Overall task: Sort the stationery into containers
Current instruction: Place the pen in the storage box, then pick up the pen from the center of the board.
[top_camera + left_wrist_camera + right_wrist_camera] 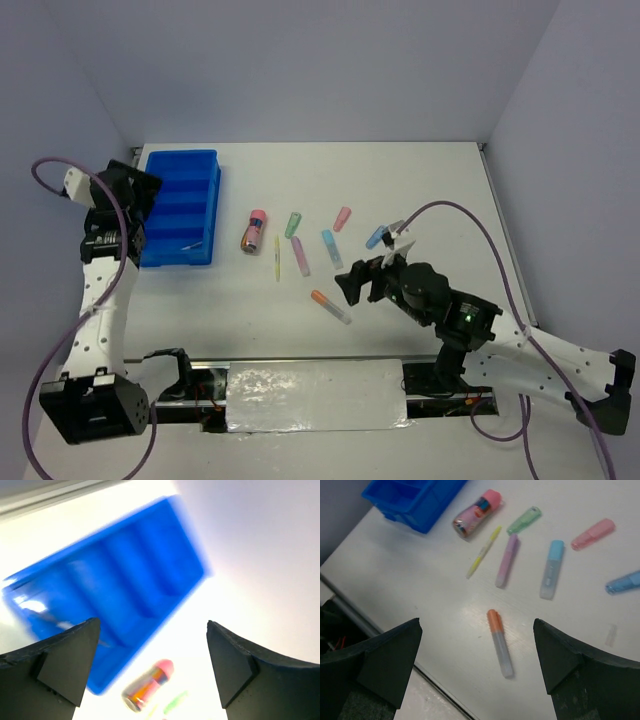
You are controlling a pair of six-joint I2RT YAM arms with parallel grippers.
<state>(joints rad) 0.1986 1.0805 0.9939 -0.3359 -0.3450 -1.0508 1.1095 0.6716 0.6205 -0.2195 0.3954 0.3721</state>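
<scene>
The stationery still to be sorted lies loose on the table, in the middle of the overhead view. The orange marker (pixel 499 642) is lowest and sits apart from the others. Above it are the purple marker (pixel 506 561), the light blue marker (pixel 550 570), the thin yellow pen (pixel 483 551), the green marker (pixel 524 520), the pink marker (pixel 592 534) and the brown-pink tube (pixel 476 514). A darker blue marker (pixel 625 582) lies at the right edge.

The blue tray (pixel 212 200) sits at the upper left of the overhead view. One thin item (pixel 192 245) is already in its nearest compartment.

The step in hand looks like a pick of the darker blue marker. The right gripper (pixel 476 630) hangs to one side of it with its fingers spread wide and nothing between them. The marker lies almost level at the right edge of the wrist view, so the fingers do not yet stand either side of its length.

To do it well, shift toward the right of that view, so the marker is centred. Turn the wrist to match its angle, then come straight down and close on the mid-body. Nothing lies close enough to get knocked.

The left gripper (pixel 152 625) is also spread wide and empty. It hovers at the tray's left side in a blurred wrist view, and is best kept clear of the drop-off.
</scene>
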